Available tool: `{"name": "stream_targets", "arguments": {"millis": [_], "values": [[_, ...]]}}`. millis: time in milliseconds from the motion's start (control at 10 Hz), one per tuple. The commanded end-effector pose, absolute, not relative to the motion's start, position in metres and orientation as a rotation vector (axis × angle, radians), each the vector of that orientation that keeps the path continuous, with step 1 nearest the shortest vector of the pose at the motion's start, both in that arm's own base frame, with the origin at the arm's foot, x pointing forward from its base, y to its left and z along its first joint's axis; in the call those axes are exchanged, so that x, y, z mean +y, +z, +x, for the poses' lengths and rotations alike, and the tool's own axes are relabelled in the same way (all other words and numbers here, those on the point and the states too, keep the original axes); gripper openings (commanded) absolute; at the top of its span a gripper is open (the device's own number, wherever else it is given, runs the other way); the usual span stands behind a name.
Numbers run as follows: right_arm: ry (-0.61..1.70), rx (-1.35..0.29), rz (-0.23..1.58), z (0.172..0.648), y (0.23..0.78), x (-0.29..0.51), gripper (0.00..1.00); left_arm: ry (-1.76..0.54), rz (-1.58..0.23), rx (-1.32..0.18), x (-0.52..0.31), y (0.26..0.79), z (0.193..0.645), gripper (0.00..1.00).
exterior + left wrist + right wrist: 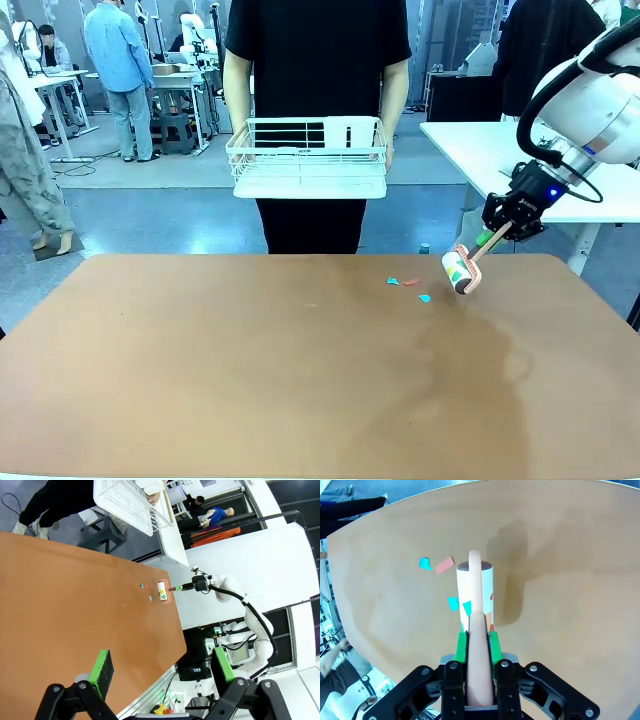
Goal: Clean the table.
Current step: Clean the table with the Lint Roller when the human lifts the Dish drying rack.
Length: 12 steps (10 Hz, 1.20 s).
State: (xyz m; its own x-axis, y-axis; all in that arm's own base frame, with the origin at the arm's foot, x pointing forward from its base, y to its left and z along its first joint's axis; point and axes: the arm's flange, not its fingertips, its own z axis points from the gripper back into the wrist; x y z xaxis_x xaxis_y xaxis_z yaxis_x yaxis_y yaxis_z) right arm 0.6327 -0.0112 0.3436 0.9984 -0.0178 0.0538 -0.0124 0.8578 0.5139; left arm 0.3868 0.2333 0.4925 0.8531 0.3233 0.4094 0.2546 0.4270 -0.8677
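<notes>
Broad and reddish-brown, the table (250,370) spreads across the front view, with a person (320,40) at its far side holding a white wire basket (300,150) clear of the top. Near the far right edge lie a few paper scraps, a teal one (393,281), a pink one (411,283) just beside it and another teal one (425,298) closer to the lint roller (461,270). The right jaws are clamped on the roller's pink handle (479,680), green pads pressing both sides, with the white drum (475,597) pointing away from the wrist and low beside the scraps; whether it touches the top I cannot tell. The left jaws stand wide with nothing between them, hanging above the table well apart from the scraps. The table itself is probably heavy, rigid and smooth, so it is something to work across rather than grasp. The scraps look thin, flat and very light, so they would be awkward to pinch and easy to scatter, and a tacky drum suits them better. The roller seems light, and the handle is the sensible place to hold it, which keeps the pads off the sticky sheet.
</notes>
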Motion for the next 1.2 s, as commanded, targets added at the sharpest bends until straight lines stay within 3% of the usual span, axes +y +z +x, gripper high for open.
{"name": "stream_targets", "arguments": {"millis": [0, 600, 1100], "values": [[0.018, -0.049, 0.583, 0.640, 0.345, -0.018, 0.21, 0.039, -1.165, -0.591, 0.235, 0.495, 0.385, 1.00], [-0.049, 0.064, 0.649, 0.682, 0.288, -0.053, 0.21, 0.039, -1.165, -0.591, 0.235, 0.495, 0.385, 1.00], [-0.086, 0.078, 0.697, 0.658, 0.261, -0.014, 0.21, 0.039, -1.165, -0.591, 0.235, 0.495, 0.385, 1.00]]}}
